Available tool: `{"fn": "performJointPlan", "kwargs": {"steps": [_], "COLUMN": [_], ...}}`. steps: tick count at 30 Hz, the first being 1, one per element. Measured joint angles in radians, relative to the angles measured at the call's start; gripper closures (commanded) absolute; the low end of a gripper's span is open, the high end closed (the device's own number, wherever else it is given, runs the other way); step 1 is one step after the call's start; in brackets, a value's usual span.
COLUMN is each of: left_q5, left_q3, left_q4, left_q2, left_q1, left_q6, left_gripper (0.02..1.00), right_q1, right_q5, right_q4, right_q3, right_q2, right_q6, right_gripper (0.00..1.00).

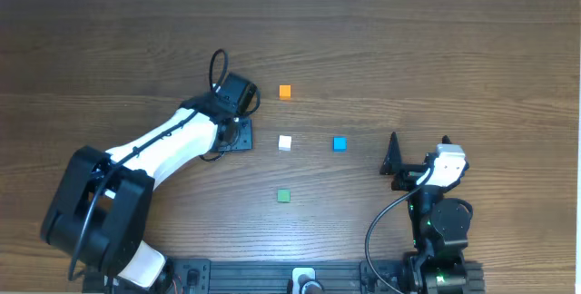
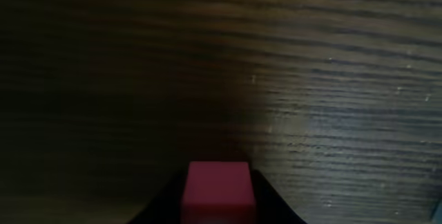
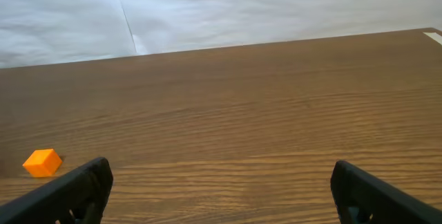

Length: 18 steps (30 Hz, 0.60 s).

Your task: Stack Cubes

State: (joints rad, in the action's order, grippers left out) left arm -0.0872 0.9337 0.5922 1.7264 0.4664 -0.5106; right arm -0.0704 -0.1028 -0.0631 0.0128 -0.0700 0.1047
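Right up close we have the pink cube [image 2: 217, 182], pinched between the fingers of the left gripper [image 1: 234, 137], low over the wooden table [image 2: 345, 79]. We judge it light, rigid and smooth-faced, so a square pinch on two opposite flat sides, centred, looks right; off-centre, it could twist. Near the gripper lies the white cube [image 1: 285, 142], with the blue cube [image 1: 339, 143] beyond it, the orange cube [image 1: 285, 92] farther from the bases and the green cube [image 1: 283, 196] nearer them. The right gripper [image 3: 221, 172] hangs wide open, well apart from all the cubes.
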Motion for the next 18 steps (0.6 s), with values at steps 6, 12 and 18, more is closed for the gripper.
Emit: {"fn": "performJointPlan", "kwargs": {"steps": [6, 12, 18], "left_q5": [-0.012, -0.035, -0.045], "left_q3": [0.123, 0.359, 0.407], "left_q4": [0.162, 0.268, 0.281], "left_q2": [-0.003, -0.003, 0.063], "left_q1": [0.047, 0.176, 0.259], "left_q6": [-0.059, -0.121, -0.191], "left_gripper": [0.873, 0.877, 0.877], "right_q1": [0.0, 0.0, 0.0], "right_q5": [0.0, 0.0, 0.0], "right_q4": [0.0, 0.0, 0.0], "right_q3": [0.0, 0.0, 0.0], "right_q2": [0.0, 0.0, 0.0], "right_q6": [0.0, 0.0, 0.0], "right_gripper": [0.009, 0.007, 0.009]}}
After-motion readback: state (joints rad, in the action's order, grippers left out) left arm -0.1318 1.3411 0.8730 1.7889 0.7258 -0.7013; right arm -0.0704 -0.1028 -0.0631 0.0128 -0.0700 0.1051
